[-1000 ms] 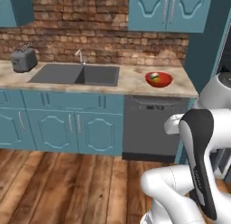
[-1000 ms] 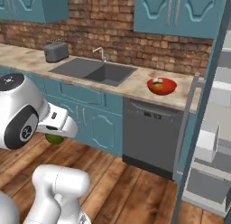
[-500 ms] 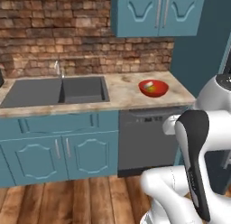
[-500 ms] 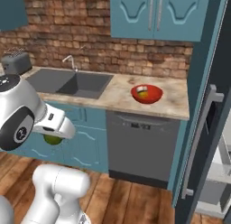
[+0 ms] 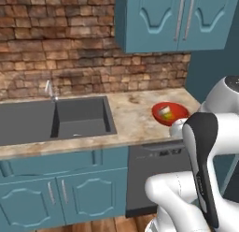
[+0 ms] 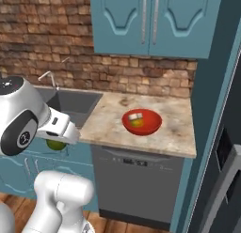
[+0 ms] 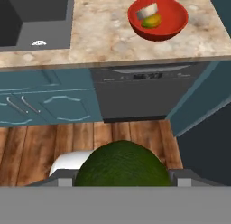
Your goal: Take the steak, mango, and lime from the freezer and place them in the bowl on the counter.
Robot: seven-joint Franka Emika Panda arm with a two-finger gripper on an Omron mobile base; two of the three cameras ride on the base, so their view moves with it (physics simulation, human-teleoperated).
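Observation:
My gripper (image 7: 122, 179) is shut on the lime (image 7: 121, 164), a dark green ball that bulges between the two fingertips at the bottom of the hand view. Seen from the right base, the lime (image 6: 56, 144) hangs under the hand, in front of the lower cabinets and below counter height. The red bowl (image 7: 173, 24) stands on the beige counter (image 7: 99, 38), ahead of the hand. In it lie the pale-rimmed steak (image 7: 147, 11) and the yellow-green mango (image 7: 151, 21). The bowl (image 6: 151, 128) (image 5: 157, 117) stands near the counter's right end. The dark freezer (image 6: 221, 133) rises at the right.
A dark grey sink (image 5: 70, 116) with a faucet (image 5: 48, 88) is set in the counter left of the bowl. Under the bowl is a dark grey dishwasher (image 6: 136, 185). Teal upper cabinets (image 6: 150, 20) hang above it. Wooden floor (image 7: 67, 142) lies below the hand.
The whole picture has shifted: the base has driven closer to the counter, so the bowl and dishwasher look nearer and larger. The lime has stayed in the gripper.

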